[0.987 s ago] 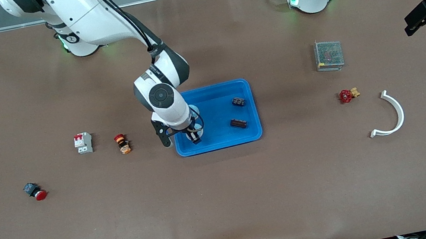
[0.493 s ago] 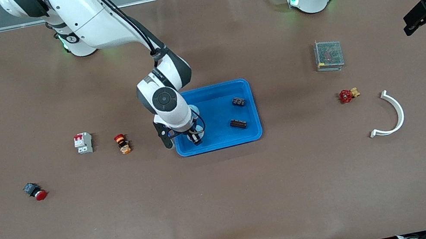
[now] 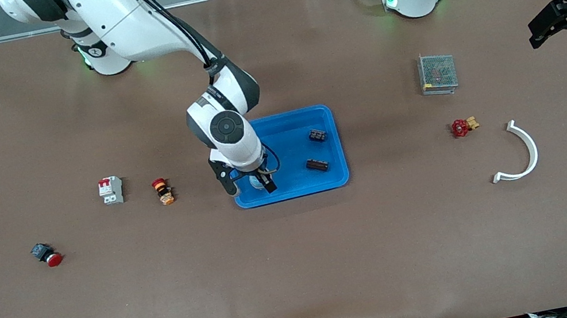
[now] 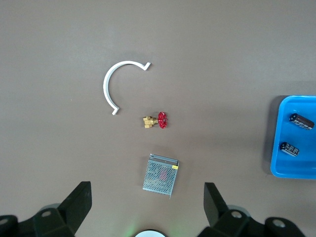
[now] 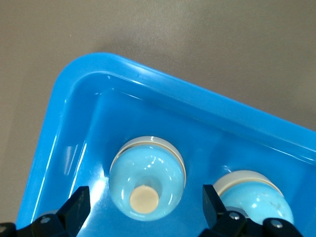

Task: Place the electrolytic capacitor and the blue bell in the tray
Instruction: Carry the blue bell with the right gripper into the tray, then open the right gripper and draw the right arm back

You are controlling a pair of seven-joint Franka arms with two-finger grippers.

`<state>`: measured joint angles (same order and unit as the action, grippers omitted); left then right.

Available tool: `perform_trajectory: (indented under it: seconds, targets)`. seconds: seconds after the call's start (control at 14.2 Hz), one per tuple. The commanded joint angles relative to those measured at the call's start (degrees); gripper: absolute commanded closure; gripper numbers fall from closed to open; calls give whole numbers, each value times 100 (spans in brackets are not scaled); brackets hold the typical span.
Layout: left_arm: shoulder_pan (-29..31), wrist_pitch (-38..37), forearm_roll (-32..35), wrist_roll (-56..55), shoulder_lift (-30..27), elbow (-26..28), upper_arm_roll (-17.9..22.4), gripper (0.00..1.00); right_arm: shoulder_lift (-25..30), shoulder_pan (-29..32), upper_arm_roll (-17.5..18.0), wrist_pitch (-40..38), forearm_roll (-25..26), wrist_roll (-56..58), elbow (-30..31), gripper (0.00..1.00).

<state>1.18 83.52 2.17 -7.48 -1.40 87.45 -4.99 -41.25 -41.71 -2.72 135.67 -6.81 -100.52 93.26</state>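
Blue bell (image 5: 147,183) sits inside the tray (image 3: 332,141), in the corner toward the right arm's end and nearest the front camera, directly under the right gripper (image 3: 257,179), whose fingers are spread with the bell between them. Two electrolytic capacitors (image 3: 317,164) lie in the tray's other half. The left gripper (image 4: 148,207) hangs open over the table's left-arm end, waiting.

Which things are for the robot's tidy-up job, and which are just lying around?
For the job: tray, two capacitors, two blue bells.

Just lying around: mesh box, red valve, white curved clip, circuit breaker, two push buttons.
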Motion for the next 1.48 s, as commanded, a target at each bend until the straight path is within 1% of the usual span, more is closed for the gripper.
perform_trajectory:
  seconds: [0.0, 0.14, 0.28, 0.35, 0.49, 0.63, 0.85, 1.13, 1.34, 1.41]
  targets:
    - [6, 59, -129, 106, -53, 36, -11, 0, -50, 13, -53, -601, 66, 67, -457, 0]
    - [14, 59, -138, 97, -53, 18, -46, 0, -49, 92, -53, -1101, 22, 539, -668, 0]
    - [6, 59, -129, 36, -53, 18, -116, 0, -32, 267, -44, -1612, 5, 1250, -826, 0]
    - [6, 59, -129, 27, -36, 27, -125, 0, -14, 364, -44, -1901, 5, 1819, -897, 0]
    - [6, 68, -129, 27, -27, 36, -125, 0, 56, 601, -53, -2604, -13, 3329, -1055, 0]
    - [6, 68, -129, 18, -18, 36, -134, 0, 117, 769, -79, -3018, 57, 4151, -1117, 0]
    - [14, 68, -138, 9, -9, 27, -178, 0, 267, 1137, -106, -3274, 171, 5065, -1117, 0]
    - [14, 77, -138, 9, -9, 18, -187, 0, 407, 1647, -114, -3424, 786, 6217, -1117, 0]
    - [23, 68, -129, 9, -27, 35, -187, 0, 460, 1999, -123, -3504, 831, 7017, -1117, 0]
    - [32, 68, -120, 9, -27, 36, -187, 0, 495, 2087, -175, -3512, 848, 7263, -1100, 0]
